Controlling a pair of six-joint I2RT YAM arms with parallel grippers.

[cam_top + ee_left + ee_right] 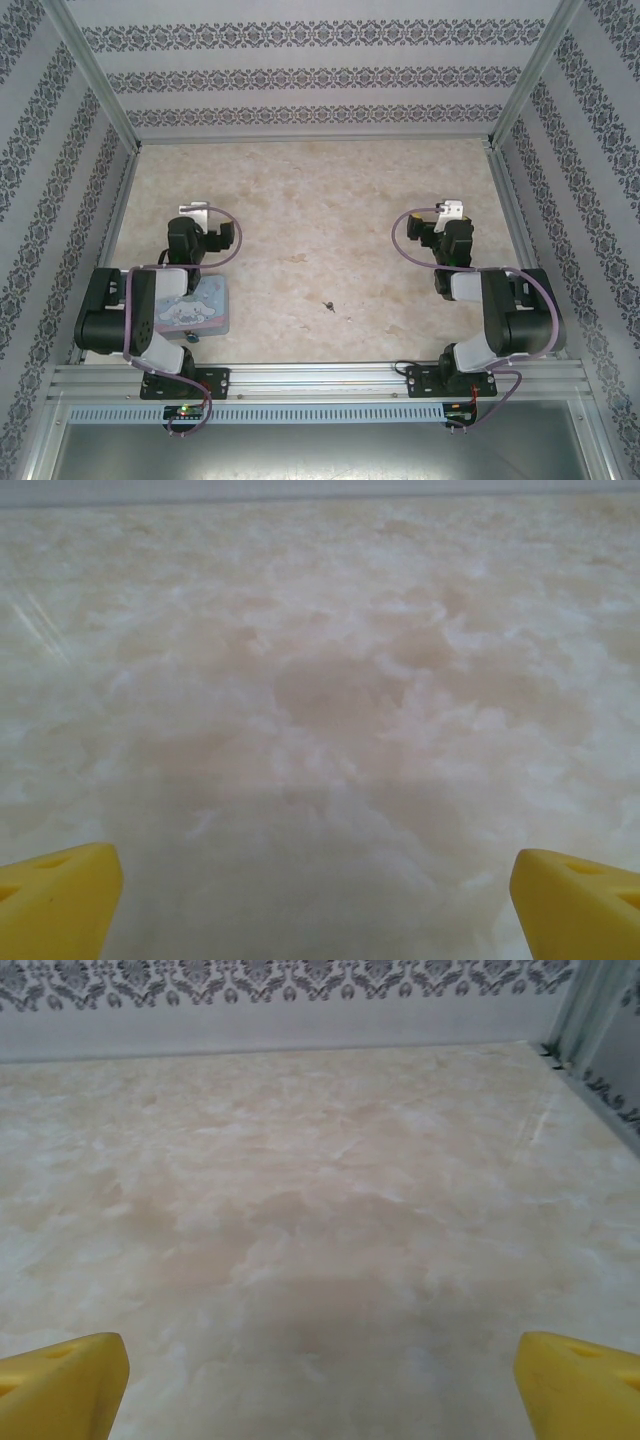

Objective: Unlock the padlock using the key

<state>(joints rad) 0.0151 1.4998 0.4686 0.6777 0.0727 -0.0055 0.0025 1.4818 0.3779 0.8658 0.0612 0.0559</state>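
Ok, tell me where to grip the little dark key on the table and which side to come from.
Probably best straight down from above: the key shows as a low speck on the table, so a side approach would find little to pinch. Close the open right tool across its narrow width. Head and blade are too small to tell apart.

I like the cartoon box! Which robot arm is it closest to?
The left arm. The pale-blue cartoon tin sits beside it, partly hidden under it, while the right arm stands far across the table.
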